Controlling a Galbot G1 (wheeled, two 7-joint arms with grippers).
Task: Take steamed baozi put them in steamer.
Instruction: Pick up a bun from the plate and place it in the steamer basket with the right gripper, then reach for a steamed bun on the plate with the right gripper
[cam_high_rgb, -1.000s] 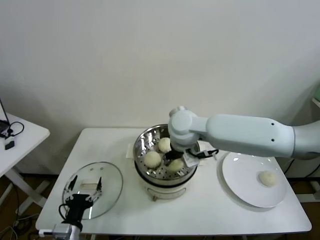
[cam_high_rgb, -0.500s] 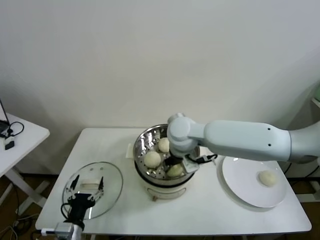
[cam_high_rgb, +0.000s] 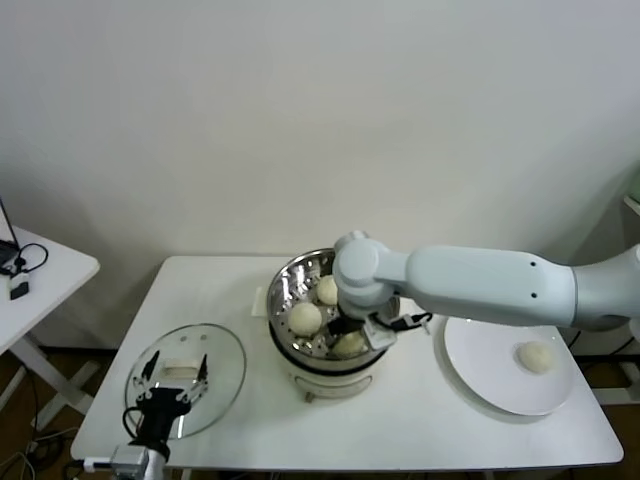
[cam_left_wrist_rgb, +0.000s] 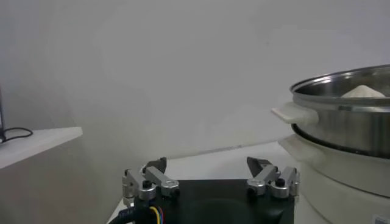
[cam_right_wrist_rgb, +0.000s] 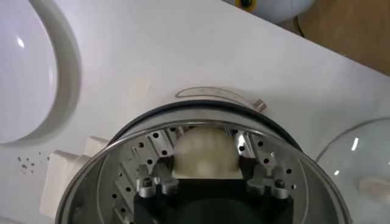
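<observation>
The steamer (cam_high_rgb: 285, 275) stands mid-table on its white cooker base. Three steamed baozi lie in it: one (cam_high_rgb: 305, 318) towards the left, one (cam_high_rgb: 328, 290) at the back, one (cam_high_rgb: 349, 344) at the front under my right gripper (cam_high_rgb: 350, 332). In the right wrist view that front baozi (cam_right_wrist_rgb: 204, 152) rests on the perforated floor of the steamer (cam_right_wrist_rgb: 122, 164), and my right gripper (cam_right_wrist_rgb: 206, 165) stands open, its fingers on either side of the bun. Another baozi (cam_high_rgb: 536, 357) lies on the white plate (cam_high_rgb: 490, 340). My left gripper (cam_high_rgb: 165, 395) (cam_left_wrist_rgb: 206, 164) is open, parked over the glass lid.
The round glass lid (cam_high_rgb: 215, 360) lies flat at the table's front left. The white plate sits at the right, near the table's edge. A small side table (cam_high_rgb: 40, 270) with cables stands farther left. The steamer's side handle (cam_left_wrist_rgb: 292, 114) juts towards the left gripper.
My right gripper sank a little into the steamer with the front baozi, then its jaws spread off the bun. The left arm has stayed put.
</observation>
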